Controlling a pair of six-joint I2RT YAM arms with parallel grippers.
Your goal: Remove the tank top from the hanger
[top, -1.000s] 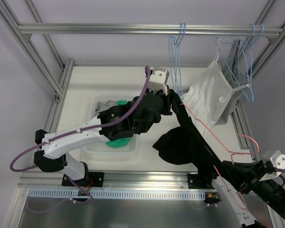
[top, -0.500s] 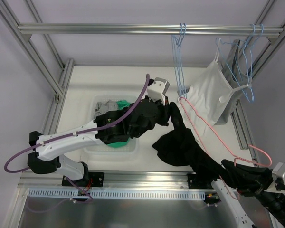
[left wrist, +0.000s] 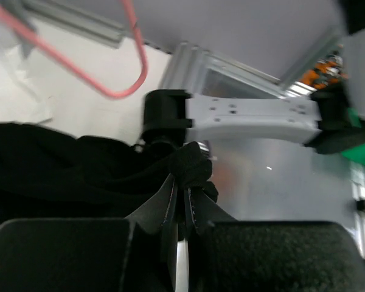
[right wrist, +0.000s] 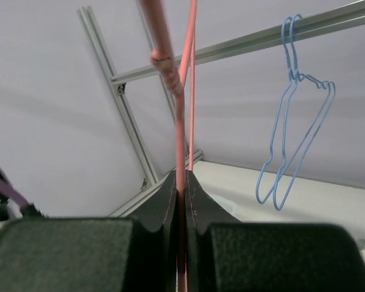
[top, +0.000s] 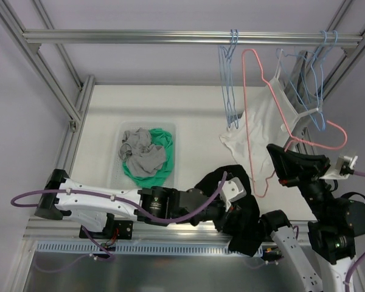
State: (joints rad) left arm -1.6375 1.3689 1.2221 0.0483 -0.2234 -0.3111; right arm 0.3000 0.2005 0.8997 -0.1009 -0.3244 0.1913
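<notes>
The black tank top lies bunched at the table's near edge. My left gripper is shut on a fold of it, and the pinched cloth shows between the fingers in the left wrist view. My right gripper is shut on the pink wire hanger and holds it raised at the right. The wire runs between the shut fingers in the right wrist view. The hanger's wire looks bare. Its lower corner hangs close beside the black cloth, and it also shows in the left wrist view.
A white tank top hangs on a white hanger at the back right. Blue hangers hang from the top rail. A clear bin at the left holds grey and green clothes. Aluminium frame posts border the table.
My left gripper pulled the black tank top down toward the near edge, off the hanger. My right gripper swung the pink hanger up and back, so it now hangs bare.
</notes>
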